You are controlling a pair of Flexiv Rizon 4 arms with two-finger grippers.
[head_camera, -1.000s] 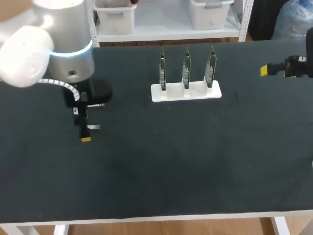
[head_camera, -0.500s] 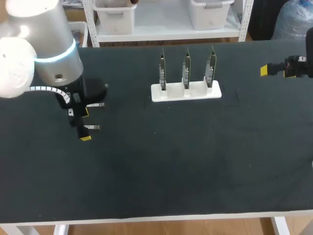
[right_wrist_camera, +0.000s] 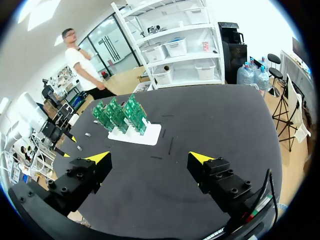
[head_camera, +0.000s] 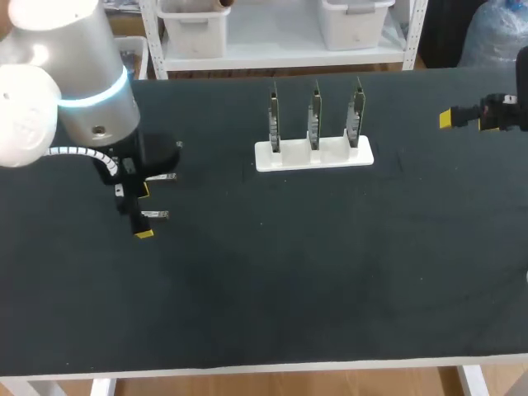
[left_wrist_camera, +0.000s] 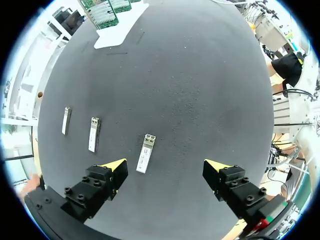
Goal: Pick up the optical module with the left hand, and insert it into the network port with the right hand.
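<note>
Three modules (left_wrist_camera: 94, 134) lie flat on the black table (head_camera: 330, 272). The nearest one is just ahead of the left gripper (left_wrist_camera: 165, 169), whose fingers are spread wide and do not touch it. The right gripper (right_wrist_camera: 150, 159) is spread wide too, over the far side of the table, well apart from the white stand (head_camera: 313, 154) with three green boards (head_camera: 314, 115).

Shiny metal optical module (left_wrist_camera: 145, 153) on matt, finely grained table (left_wrist_camera: 200, 90).

Rig body: left arm (head_camera: 78, 91), silver-white casing, glowing blue ring, coiled white cable; left gripper (left_wrist_camera: 166, 166) and right gripper (right_wrist_camera: 148, 157), black screw-studded blocks, yellow wedge tips
</note>
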